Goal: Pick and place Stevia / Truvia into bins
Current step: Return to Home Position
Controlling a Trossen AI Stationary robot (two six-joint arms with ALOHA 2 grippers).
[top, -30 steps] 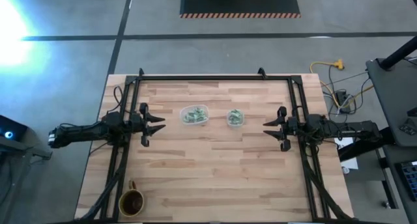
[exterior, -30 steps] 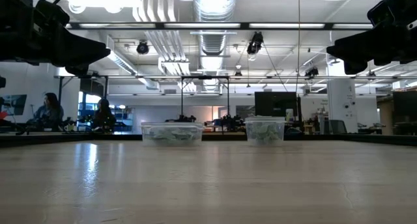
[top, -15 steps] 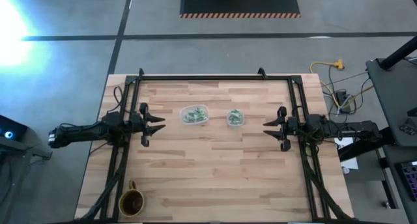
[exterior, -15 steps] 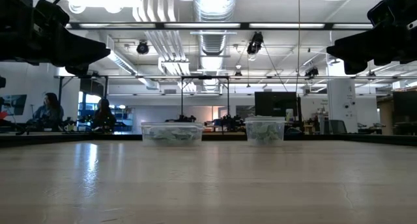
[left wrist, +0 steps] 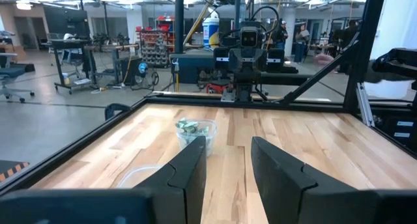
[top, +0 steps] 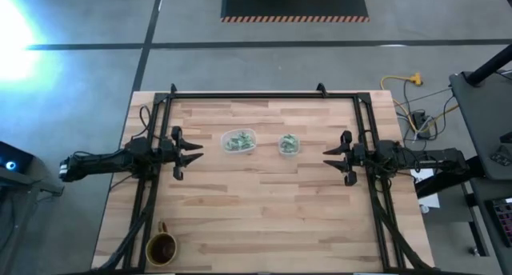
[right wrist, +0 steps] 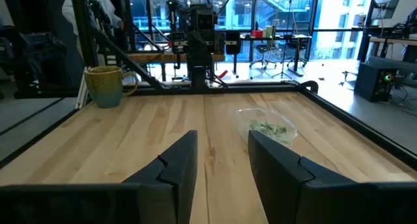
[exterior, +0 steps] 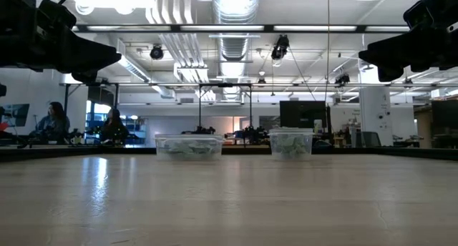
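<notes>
Overhead, mug [top: 161, 248] at table [top: 264, 219] corner, low view, people [exterior: 54, 121] beyond bins [exterior: 188, 146]

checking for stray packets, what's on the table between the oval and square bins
Bare wood only, in the high view, between the oval bin and the square bin. The left gripper and right gripper wait open at the sides.

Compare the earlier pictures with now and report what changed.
Nothing visibly changed. The left end effector and right end effector stay open and empty at the table's sides. The stevia packets lie in the wider bin and the square bin, and the mug stands at its corner.
</notes>
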